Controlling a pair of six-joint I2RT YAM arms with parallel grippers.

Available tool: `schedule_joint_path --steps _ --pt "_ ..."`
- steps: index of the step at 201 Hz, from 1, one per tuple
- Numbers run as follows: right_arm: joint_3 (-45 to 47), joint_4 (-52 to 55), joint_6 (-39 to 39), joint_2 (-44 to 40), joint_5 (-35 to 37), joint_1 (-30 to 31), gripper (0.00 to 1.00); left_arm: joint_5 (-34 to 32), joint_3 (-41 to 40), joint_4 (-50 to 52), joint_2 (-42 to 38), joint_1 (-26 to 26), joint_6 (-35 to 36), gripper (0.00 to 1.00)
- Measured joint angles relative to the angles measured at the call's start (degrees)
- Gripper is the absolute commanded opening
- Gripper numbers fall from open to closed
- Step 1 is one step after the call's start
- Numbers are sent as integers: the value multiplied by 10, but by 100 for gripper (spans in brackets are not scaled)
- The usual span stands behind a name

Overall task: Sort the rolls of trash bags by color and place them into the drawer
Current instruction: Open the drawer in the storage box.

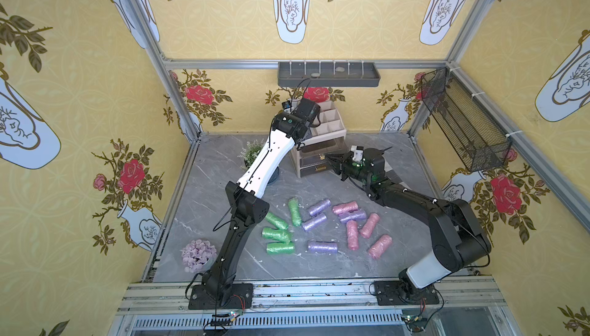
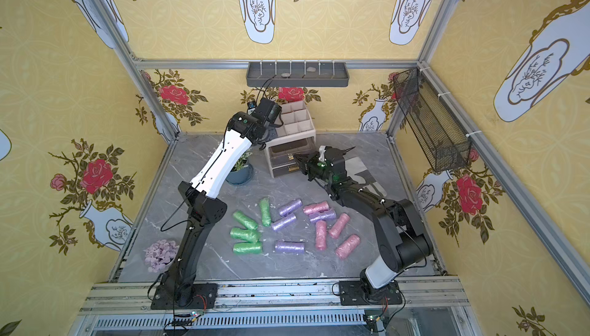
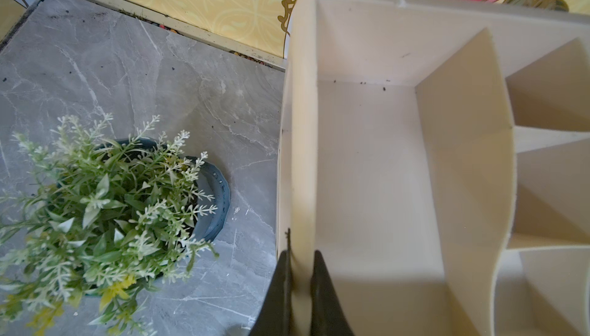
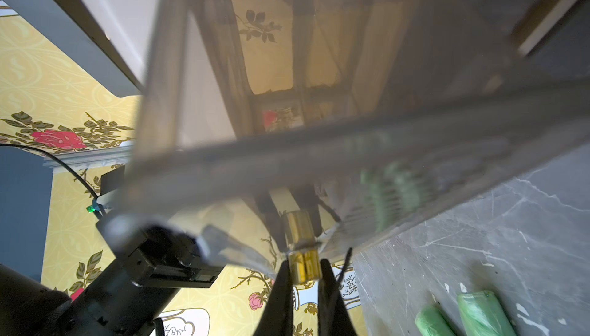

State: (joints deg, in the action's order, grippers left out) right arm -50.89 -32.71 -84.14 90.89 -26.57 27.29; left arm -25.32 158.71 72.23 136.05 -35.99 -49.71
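**A:** Twelve rolls, all loose on the desk (image 1: 287, 270) in both top views. The green rolls (image 1: 276, 234) lie nearest the left arm, the lilac rolls (image 1: 314, 222) in the middle, and the pink rolls (image 2: 338, 225) toward the right arm.

**B:** And the right gripper (image 1: 329, 158) is up at the front of the beige organizer (image 1: 332, 117), right at its clear drawer (image 1: 322, 146). That's well apart from the rolls.

**A:** Left wrist view now. The left gripper (image 3: 301, 256) is pinched narrow on the organizer's side wall, one finger on either side. A potted plant (image 3: 105, 203) stands on the desk just beside it.

**B:** Right wrist view: the right gripper is clamped tight on the drawer's gold handle (image 4: 303, 270). The drawer front is blurred. Two green rolls show on the desk nearby.
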Motion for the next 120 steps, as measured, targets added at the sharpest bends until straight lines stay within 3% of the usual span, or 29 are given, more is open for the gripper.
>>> schedule_joint_path --steps 120 --pt "10 56 13 -38 -38 -3 0 1 6 19 -3 1 13 0"
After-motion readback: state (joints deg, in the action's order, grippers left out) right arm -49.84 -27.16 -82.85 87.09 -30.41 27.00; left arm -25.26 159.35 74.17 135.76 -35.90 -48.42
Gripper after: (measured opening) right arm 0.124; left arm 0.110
